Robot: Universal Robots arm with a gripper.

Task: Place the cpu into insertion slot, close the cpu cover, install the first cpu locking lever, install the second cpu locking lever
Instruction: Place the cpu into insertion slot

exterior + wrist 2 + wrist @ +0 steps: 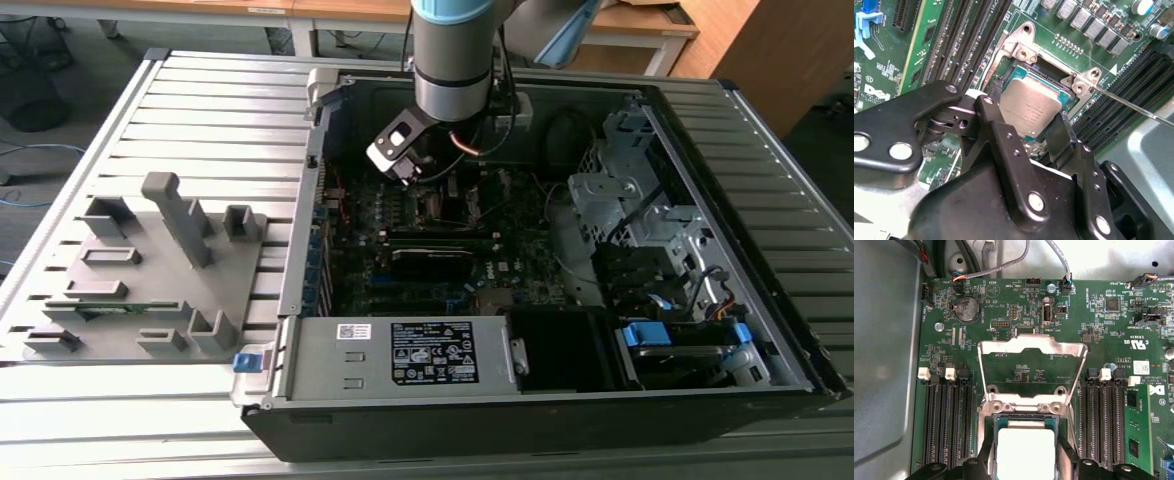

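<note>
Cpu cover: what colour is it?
The cpu cover is shiny silver metal, best seen in the first wrist view, where it stands open.

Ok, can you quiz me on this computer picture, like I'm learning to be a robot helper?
1. True or false: the cpu cover is shut over the insertion slot.
2. What sits between the fingers of the gripper? A the cpu, B a screwdriver, C a fan.
3. Fill in: the circuit board is coloured ____.
Key: 1 false, it stands swung open; 2 A; 3 green.
</note>
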